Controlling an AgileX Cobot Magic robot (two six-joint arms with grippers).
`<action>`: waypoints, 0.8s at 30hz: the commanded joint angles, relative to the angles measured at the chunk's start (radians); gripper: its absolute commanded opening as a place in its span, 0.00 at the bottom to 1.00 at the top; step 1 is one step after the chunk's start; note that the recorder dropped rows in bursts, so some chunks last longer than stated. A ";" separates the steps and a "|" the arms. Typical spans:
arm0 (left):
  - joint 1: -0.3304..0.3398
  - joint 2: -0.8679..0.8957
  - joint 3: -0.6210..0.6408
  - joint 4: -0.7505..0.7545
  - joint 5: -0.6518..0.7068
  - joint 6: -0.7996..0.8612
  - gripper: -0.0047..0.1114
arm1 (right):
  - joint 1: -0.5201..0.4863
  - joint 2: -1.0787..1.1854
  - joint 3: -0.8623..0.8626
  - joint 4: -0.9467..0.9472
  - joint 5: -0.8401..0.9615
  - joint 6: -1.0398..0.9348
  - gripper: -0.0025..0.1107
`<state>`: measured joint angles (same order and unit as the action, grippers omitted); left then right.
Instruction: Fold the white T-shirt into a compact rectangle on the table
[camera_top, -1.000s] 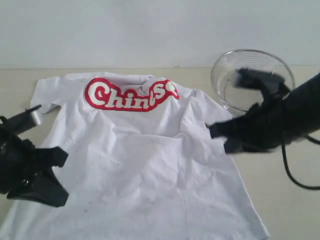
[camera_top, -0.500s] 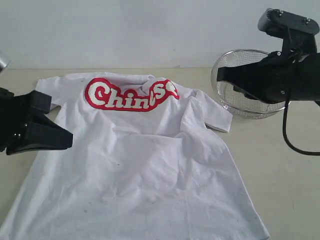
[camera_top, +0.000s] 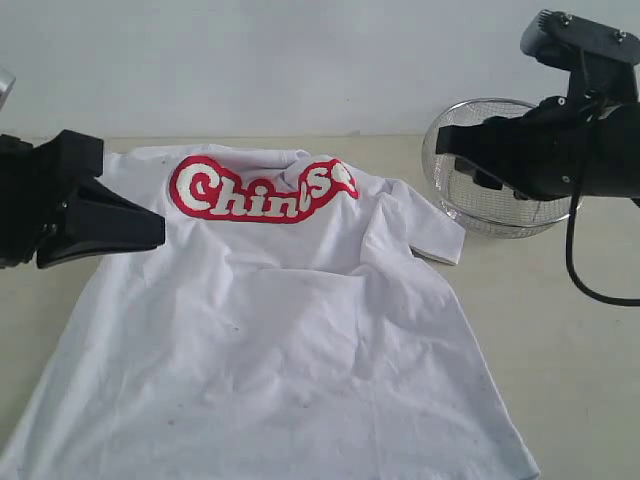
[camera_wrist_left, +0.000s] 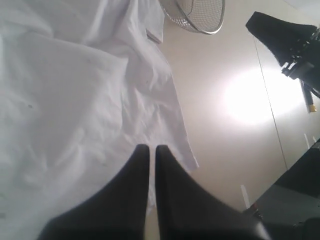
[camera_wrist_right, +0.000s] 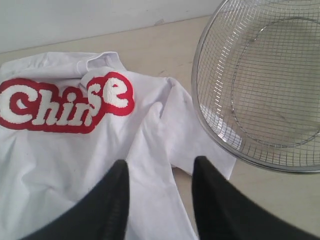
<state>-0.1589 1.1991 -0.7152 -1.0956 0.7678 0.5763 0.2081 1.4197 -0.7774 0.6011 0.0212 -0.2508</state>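
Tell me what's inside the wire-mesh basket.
Nothing shows inside the wire-mesh basket: only bare mesh in the right wrist view. One side runs out of frame, unseen.

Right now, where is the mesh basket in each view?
Exterior view: basket at the far right, partly hidden.
Left wrist view: basket cut by the picture's upper edge.
Right wrist view: basket fills the picture's right side.
Shared landmark: the white T-shirt sleeve beside it.

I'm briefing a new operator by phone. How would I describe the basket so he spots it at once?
Start from the beige table; a white T-shirt lies spread on it. Beside its sleeve on the robot's right sits the basket: round, silvery wire mesh, unlike the soft cloth.
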 joint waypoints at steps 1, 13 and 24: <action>-0.005 0.042 -0.077 -0.014 0.014 0.041 0.08 | 0.000 0.000 -0.010 -0.007 -0.043 -0.031 0.11; -0.005 0.351 -0.371 0.020 0.073 0.113 0.08 | -0.001 0.185 -0.346 -0.010 0.230 -0.077 0.03; -0.005 0.658 -0.647 0.091 0.051 0.129 0.08 | -0.001 0.527 -0.710 -0.016 0.425 -0.119 0.03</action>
<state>-0.1589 1.8074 -1.3167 -1.0135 0.8221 0.6846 0.2081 1.8761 -1.4013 0.5958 0.3945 -0.3403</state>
